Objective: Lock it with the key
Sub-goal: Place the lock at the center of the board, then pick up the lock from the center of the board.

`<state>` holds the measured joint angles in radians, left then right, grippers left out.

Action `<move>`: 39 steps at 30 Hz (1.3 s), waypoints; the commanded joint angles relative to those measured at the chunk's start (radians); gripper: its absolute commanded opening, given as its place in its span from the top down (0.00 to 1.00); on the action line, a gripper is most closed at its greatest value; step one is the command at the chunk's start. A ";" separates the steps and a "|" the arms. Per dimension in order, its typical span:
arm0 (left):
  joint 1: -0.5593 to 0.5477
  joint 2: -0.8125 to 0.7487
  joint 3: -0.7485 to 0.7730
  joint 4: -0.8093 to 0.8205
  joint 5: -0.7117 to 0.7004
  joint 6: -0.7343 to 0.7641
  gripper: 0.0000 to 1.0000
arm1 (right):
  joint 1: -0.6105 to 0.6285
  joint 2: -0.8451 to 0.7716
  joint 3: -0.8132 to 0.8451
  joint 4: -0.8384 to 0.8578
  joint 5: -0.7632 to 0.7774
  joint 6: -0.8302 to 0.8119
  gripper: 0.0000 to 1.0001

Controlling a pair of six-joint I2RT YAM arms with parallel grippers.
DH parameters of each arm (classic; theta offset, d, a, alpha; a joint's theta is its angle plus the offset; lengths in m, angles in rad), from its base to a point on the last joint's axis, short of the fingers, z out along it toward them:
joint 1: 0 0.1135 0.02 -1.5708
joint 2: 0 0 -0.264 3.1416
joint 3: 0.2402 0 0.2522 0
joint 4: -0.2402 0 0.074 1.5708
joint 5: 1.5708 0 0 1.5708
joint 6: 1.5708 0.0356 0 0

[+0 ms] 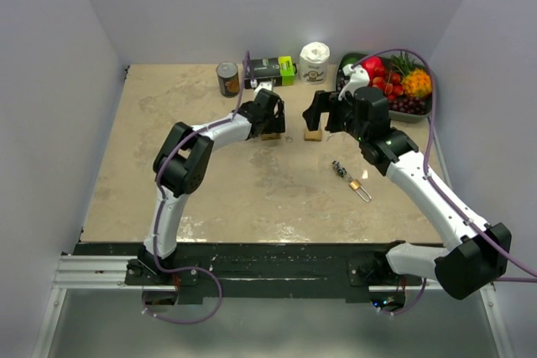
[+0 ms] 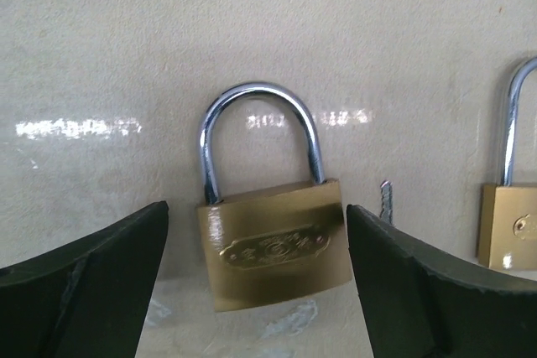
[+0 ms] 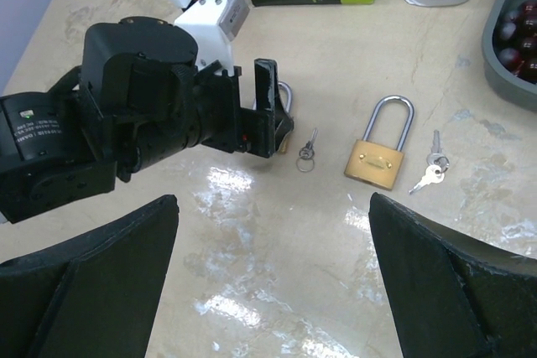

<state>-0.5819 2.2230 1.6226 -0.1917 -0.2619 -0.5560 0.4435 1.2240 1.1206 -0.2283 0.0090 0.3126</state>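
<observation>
I see the left fingers (image 2: 92, 282) spread apart on either side of a brass padlock (image 2: 273, 245). The lock lies flat on the marbled counter (image 1: 134, 173), toward its far middle. A gap shows between the lock and the finger on the left of the wrist view. The other finger sits so close to the brass body that I cannot tell whether it touches. Both legs of the chrome shackle meet the body.

A small key (image 3: 308, 150) on a ring lies just beside those fingers, between this lock and a second padlock (image 3: 377, 157), also flat. A pair of keys (image 3: 430, 169) lies just right of that second lock. The right fingers (image 3: 445, 282) are wide apart, holding nothing, above the counter near the second lock.

Nearer the arms lies a smaller padlock (image 1: 361, 188). Along the far edge stand a can (image 1: 227, 78), a green and black box (image 1: 273, 70), a white mug (image 1: 315, 63) and a bowl of fruit (image 3: 503, 85).
</observation>
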 commanded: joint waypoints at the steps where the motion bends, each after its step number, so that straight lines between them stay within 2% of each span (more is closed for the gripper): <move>1: 0.013 -0.127 -0.046 0.007 0.009 0.114 0.04 | -0.035 0.008 0.053 -0.040 -0.055 -0.088 0.01; 2: 0.011 -0.156 -0.056 0.030 0.007 0.142 0.01 | -0.043 0.009 0.061 -0.063 -0.066 -0.113 0.01; 6: 0.016 -0.345 -0.114 0.136 0.006 0.324 0.01 | -0.110 0.003 0.053 -0.170 -0.144 -0.277 0.01; 8: 0.027 -0.410 -0.138 0.153 0.019 0.364 0.01 | -0.161 0.002 0.048 -0.206 -0.199 -0.308 0.01; 10: 0.043 -0.497 -0.171 0.153 0.096 0.403 0.01 | -0.195 0.021 0.041 -0.272 -0.233 -0.383 0.01; 14: 0.166 -0.604 -0.205 0.080 0.346 0.395 0.01 | -0.264 0.081 0.022 -0.385 -0.262 -0.497 0.02; 15: 0.192 -0.643 -0.225 0.071 0.459 0.387 0.01 | -0.276 0.095 0.021 -0.423 -0.259 -0.535 0.02; 16: 0.214 -0.664 -0.236 0.061 0.483 0.389 0.01 | -0.290 0.112 0.018 -0.442 -0.248 -0.558 0.03; 20: 0.261 -0.801 -0.305 0.037 0.468 0.444 0.01 | -0.311 0.198 -0.019 -0.497 -0.163 -0.664 0.07; 26: 0.272 -0.930 -0.440 0.054 0.493 0.489 0.01 | -0.328 0.305 -0.107 -0.441 -0.133 -0.719 0.18; 39: 0.277 -0.957 -0.483 0.034 0.509 0.438 0.01 | -0.328 0.422 -0.168 -0.394 -0.107 -0.748 0.30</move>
<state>-0.3134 1.2968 1.1473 -0.1761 0.2363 -0.1116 0.1169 1.6325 0.9585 -0.6567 -0.1234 -0.4175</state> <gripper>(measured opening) 0.990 0.707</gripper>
